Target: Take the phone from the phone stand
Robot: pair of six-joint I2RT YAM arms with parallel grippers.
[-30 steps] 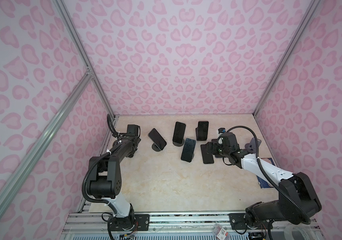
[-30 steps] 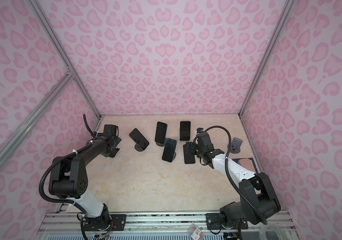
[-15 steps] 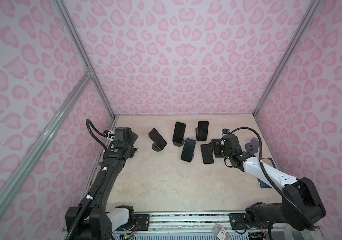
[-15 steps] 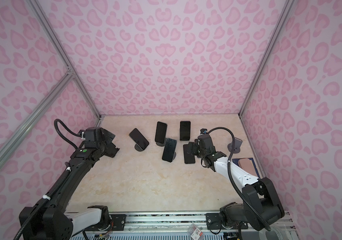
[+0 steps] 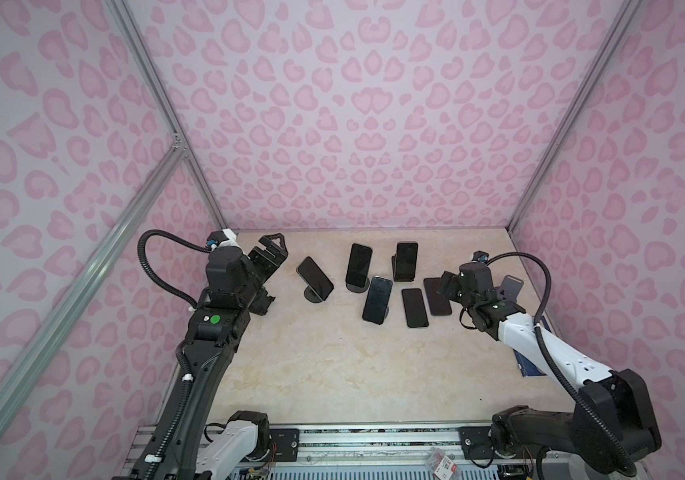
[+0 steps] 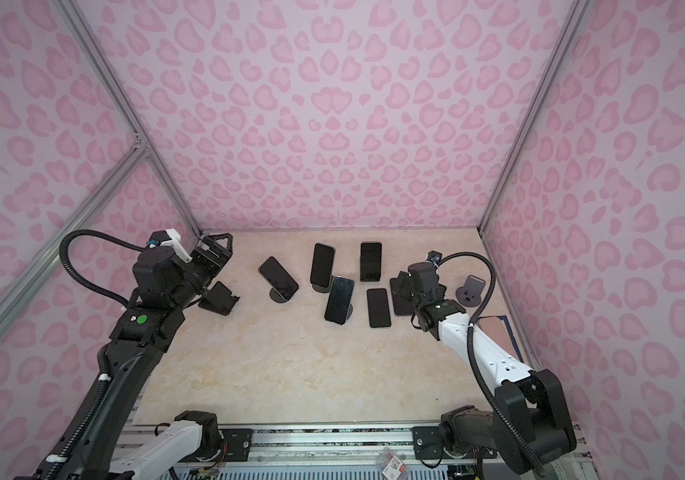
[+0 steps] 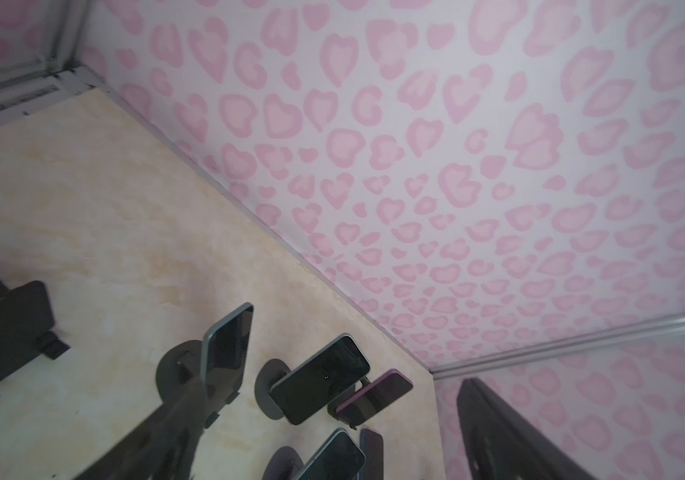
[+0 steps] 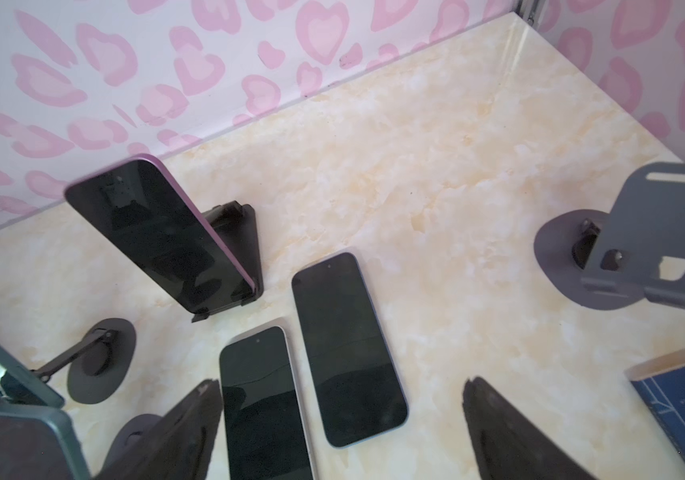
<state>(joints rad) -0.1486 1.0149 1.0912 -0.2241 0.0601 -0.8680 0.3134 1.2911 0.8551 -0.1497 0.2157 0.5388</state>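
Six phones out there, and four of them sit propped on stands across the far middle: the left phone (image 5: pixel 315 276) on its round stand (image 5: pixel 313 296), the middle phone (image 5: pixel 359 264), the purple-edged phone (image 5: pixel 406 261) furthest back, and the near phone (image 5: pixel 377 300) leaning just in front. To their right a flat phone (image 5: pixel 414 308) and a second flat phone (image 5: pixel 436 301) lie side by side, screens up. An empty grey stand (image 5: pixel 509 287) sits far right, a blue board (image 8: pixel 673 424) nearer on that side, and an empty black folding stand (image 6: pixel 219 298) is over at the left, close by the left arm. All this on a cream marbled table (image 5: pixel 332 374), boxed in by pink-spotted walls (image 5: pixel 374 124) and metal posts (image 5: pixel 158 95). Left gripper (image 5: pixel 273 254) hangs over the far left corner, jaws spread wide, nothing in them. Right gripper (image 5: pixel 448 286) hovers at the second flat phone's far end, jaws wide too, the flat pair showing between its fingers (image 8: pixel 182 428) in the right wrist view, gripping nothing.
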